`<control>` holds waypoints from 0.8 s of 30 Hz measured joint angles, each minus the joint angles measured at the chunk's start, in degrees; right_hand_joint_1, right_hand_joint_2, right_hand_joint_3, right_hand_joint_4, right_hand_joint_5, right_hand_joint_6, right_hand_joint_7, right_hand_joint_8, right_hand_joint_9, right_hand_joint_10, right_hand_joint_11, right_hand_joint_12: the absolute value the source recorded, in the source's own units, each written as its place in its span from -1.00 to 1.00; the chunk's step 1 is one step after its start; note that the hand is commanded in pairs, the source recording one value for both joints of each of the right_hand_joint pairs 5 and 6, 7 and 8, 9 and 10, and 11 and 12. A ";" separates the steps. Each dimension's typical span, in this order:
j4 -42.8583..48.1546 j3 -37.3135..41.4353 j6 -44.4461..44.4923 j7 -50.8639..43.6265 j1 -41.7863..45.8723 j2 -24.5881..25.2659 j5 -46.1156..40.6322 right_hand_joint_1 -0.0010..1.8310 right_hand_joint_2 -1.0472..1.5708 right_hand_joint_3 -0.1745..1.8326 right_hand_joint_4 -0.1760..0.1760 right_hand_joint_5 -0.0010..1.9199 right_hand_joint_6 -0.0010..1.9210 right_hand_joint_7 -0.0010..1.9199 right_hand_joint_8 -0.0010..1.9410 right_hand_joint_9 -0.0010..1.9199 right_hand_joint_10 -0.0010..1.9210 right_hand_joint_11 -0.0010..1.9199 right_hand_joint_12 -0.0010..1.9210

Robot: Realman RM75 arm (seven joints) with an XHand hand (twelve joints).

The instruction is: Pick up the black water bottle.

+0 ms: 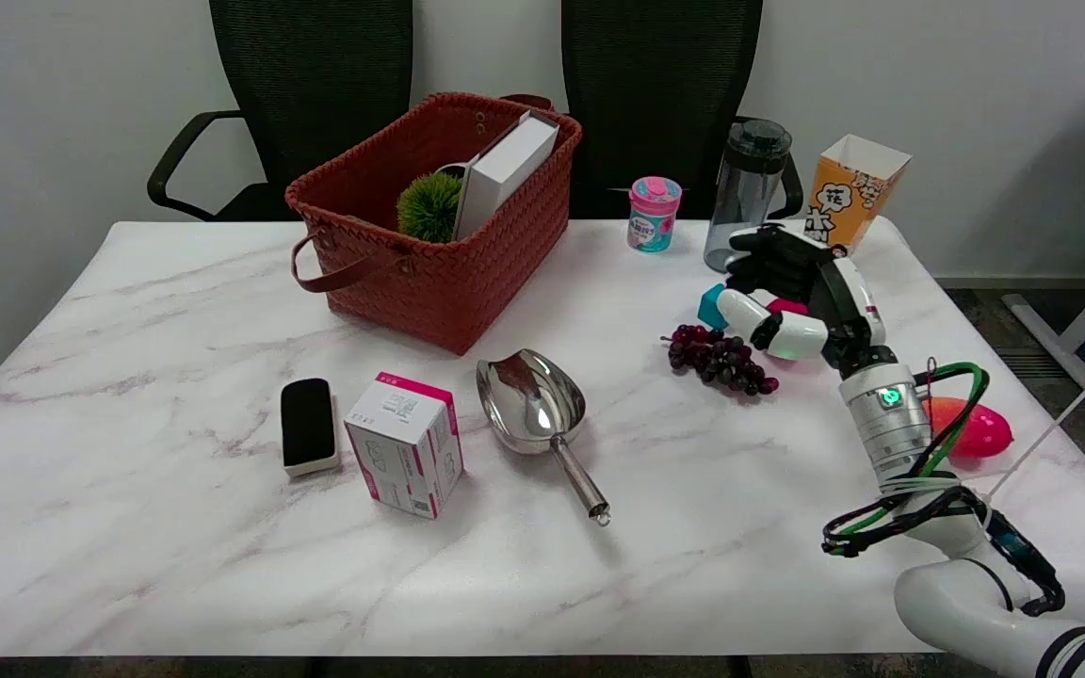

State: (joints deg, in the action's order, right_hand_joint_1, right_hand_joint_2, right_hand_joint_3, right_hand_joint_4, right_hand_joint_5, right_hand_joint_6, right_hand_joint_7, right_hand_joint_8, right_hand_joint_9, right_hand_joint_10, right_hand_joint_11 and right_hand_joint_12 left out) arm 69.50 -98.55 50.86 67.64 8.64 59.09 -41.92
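White marble table [175,527]; two black chairs [316,85] behind.

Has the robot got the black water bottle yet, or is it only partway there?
Partway. Done: the right hand has reached the far right of the table, just in front of the black water bottle. In hand: nothing, it seems; the bottle stands upright on the table and the fingers do not appear to wrap it. Left: close around the bottle and lift it.

White arm [966,603], silver wrist, black-and-white hand [801,292], green-black cables.
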 measured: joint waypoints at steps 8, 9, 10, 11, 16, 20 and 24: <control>-1.78 -1.58 -2.40 0.91 -3.25 -0.06 0.21 0.17 -0.12 0.02 0.00 -0.93 -0.93 -0.57 -0.58 -0.54 -0.54 -0.58 -0.58; -2.29 -1.79 -2.81 1.04 -3.98 0.02 0.22 0.16 -0.16 -0.01 0.00 -0.93 -0.93 -0.58 -0.58 -0.55 -0.55 -0.59 -0.59; -3.02 -2.10 -3.28 1.24 -4.96 0.12 0.21 0.15 -0.18 -0.03 0.00 -0.94 -0.94 -0.59 -0.59 -0.56 -0.56 -0.61 -0.61; -3.59 -2.31 -3.61 1.42 -5.68 0.18 0.23 0.15 -0.20 -0.06 0.00 -0.95 -0.95 -0.59 -0.60 -0.57 -0.57 -0.63 -0.63; -8.23 -3.89 -5.36 2.63 -10.38 0.79 -0.13 0.11 -0.27 -0.18 0.00 -0.97 -0.97 -0.60 -0.60 -0.60 -0.60 -0.69 -0.69; -13.25 -5.41 -6.50 3.60 -14.83 1.57 -0.78 0.10 -0.29 -0.28 0.00 -0.95 -0.95 -0.58 -0.58 -0.59 -0.59 -0.70 -0.70; -17.36 -6.23 -7.28 4.30 -18.21 2.20 -1.34 0.10 -0.28 -0.33 0.00 -0.92 -0.92 -0.57 -0.57 -0.59 -0.59 -0.74 -0.74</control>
State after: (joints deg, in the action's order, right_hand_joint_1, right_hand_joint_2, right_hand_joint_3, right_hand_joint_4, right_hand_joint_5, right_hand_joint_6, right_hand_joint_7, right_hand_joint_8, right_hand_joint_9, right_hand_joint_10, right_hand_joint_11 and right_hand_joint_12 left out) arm 52.14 -104.78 43.58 71.94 -9.57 61.29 -43.26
